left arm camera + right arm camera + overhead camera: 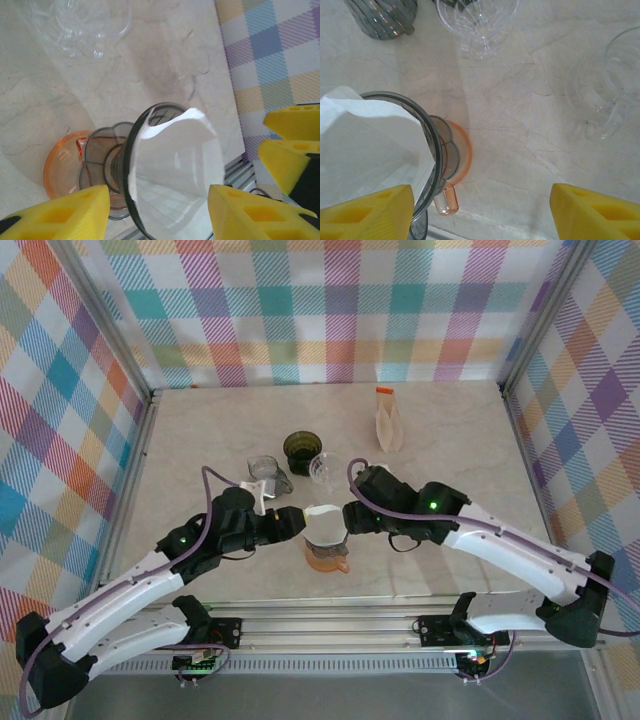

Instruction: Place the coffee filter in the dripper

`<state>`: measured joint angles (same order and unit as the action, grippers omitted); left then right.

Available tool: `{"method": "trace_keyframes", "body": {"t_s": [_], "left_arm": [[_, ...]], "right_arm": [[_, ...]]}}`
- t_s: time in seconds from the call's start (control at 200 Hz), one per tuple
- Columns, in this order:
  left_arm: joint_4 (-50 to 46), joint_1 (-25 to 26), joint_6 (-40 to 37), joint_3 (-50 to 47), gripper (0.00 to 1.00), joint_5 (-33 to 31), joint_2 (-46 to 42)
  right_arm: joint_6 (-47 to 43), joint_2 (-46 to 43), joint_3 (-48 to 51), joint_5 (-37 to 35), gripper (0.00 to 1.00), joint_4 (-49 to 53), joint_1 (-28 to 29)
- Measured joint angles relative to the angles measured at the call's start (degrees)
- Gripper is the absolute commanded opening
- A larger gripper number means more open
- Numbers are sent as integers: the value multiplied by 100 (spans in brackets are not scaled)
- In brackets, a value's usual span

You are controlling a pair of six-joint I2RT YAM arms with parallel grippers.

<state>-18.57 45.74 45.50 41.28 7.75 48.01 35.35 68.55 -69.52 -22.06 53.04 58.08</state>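
The white paper coffee filter [322, 524] sits inside the smoky grey dripper [129, 165], which stands on an orange cup [328, 560] near the table's front middle. In the left wrist view the filter [175, 165] lines the cone and rises a little above its rim. My left gripper [291, 523] is open at the dripper's left side, its yellow fingers [75, 212] standing apart from the cone on either side. On the dripper's right, my right gripper [349, 517] is wide open with nothing held; the filter [365, 150] and the dripper's rim [427, 130] lie by its left finger.
Behind the dripper stand a dark green dripper [300, 448], a clear glass dripper [327, 468] and a glass mug [266, 475]. A packet with an orange top [389, 422] stands further back right. The metal rail [330, 620] runs along the table's front edge.
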Motion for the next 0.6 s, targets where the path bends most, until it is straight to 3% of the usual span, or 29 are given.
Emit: {"method": "trace_keyframes", "body": {"t_s": [0.17, 0.355, 0.42, 0.505, 0.605], "left_arm": [[-345, 0, -33, 155, 58, -455, -632], [-752, 0, 46, -70, 70, -1259, -1506], [-894, 2, 140, -291, 79, -1567, -1847], [-1128, 4, 286, -649, 99, -1945, -2334], [-1447, 7, 459, -994, 100, -2302, -2835]], "right_arm": [[-20, -931, 833, 2, 75, -466, -2], [-17, -1832, 1834, 37, 76, -979, 0], [-15, -1987, 2184, 109, 76, -1154, 0], [-11, -2098, 2625, 227, 77, -1351, 0], [-9, -2179, 3104, 422, 77, -1513, 0]]}}
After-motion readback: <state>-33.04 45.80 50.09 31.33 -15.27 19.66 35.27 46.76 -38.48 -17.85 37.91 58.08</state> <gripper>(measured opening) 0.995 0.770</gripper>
